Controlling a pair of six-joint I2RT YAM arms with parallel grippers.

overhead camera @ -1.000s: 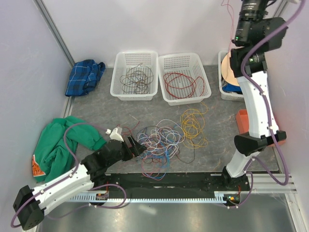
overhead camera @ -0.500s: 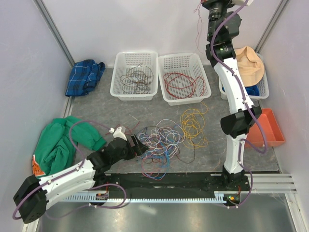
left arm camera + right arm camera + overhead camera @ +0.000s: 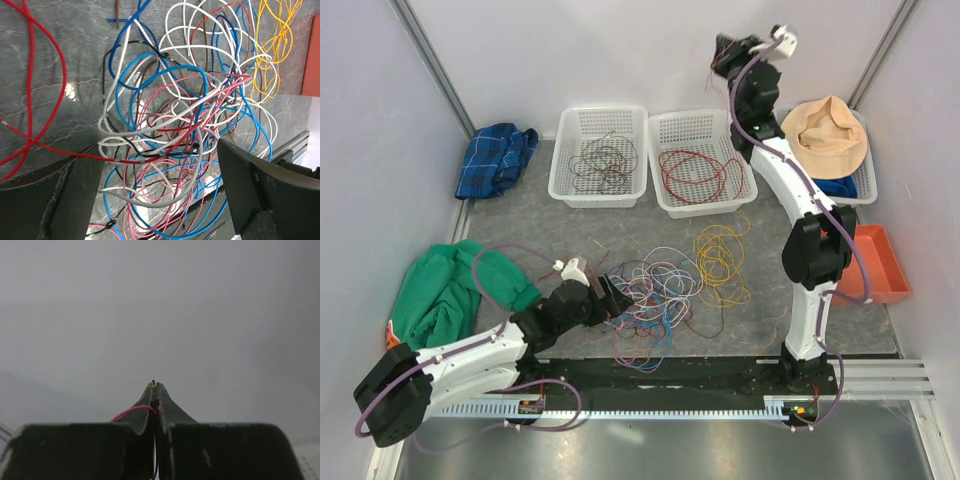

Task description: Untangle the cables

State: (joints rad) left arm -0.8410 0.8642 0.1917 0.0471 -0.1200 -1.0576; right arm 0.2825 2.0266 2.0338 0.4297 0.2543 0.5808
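A tangle of blue, white, pink, red and purple cables [image 3: 655,295] lies mid-table, with a yellow cable [image 3: 722,255] looping at its right. My left gripper [image 3: 610,300] is open at the tangle's left edge. In the left wrist view [image 3: 160,195] its jaws stand wide apart with blue, pink and white loops [image 3: 175,150] between them, and a red cable [image 3: 45,100] runs off left. My right gripper [image 3: 725,48] is raised high by the back wall. In the right wrist view [image 3: 155,386] it is shut on a thin red cable [image 3: 132,411].
A white basket [image 3: 600,112] holds dark brown cables and the basket beside it [image 3: 695,118] holds a red cable. A tan hat [image 3: 830,130] covers a third basket at the back right. An orange tray [image 3: 880,265] sits right. A blue cloth [image 3: 495,158] and a green cloth [image 3: 445,290] lie left.
The right arm has swung left from the back right corner to above the middle basket, still shut on its thin cable. The left gripper has edged right into the tangle.
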